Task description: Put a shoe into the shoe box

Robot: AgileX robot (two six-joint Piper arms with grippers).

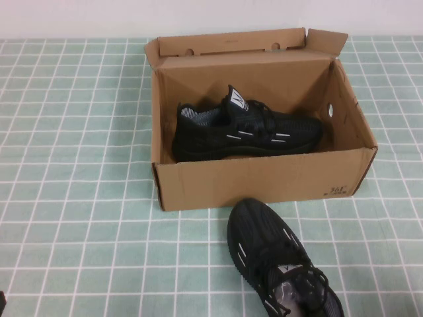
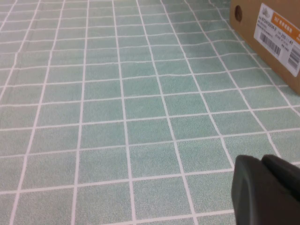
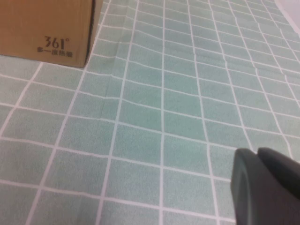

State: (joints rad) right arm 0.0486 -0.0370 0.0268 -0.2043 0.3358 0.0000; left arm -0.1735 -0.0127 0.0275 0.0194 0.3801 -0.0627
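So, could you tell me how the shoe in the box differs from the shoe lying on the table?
The shoe inside the shoe box lies on its side lengthwise, toe toward the robot's right; the shoe on the table sits in front of the shoe box, toe toward it, partly cut off by the frame. Both are black sneakers with white dashes. The left gripper and right gripper hover over the tablecloth, each beside the box.

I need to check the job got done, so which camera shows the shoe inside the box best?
The high view: the shoe lies inside the open shoe box, fully visible. Both wrist views show only the box's outer walls and tablecloth, with the left tool and right tool low over the cloth.
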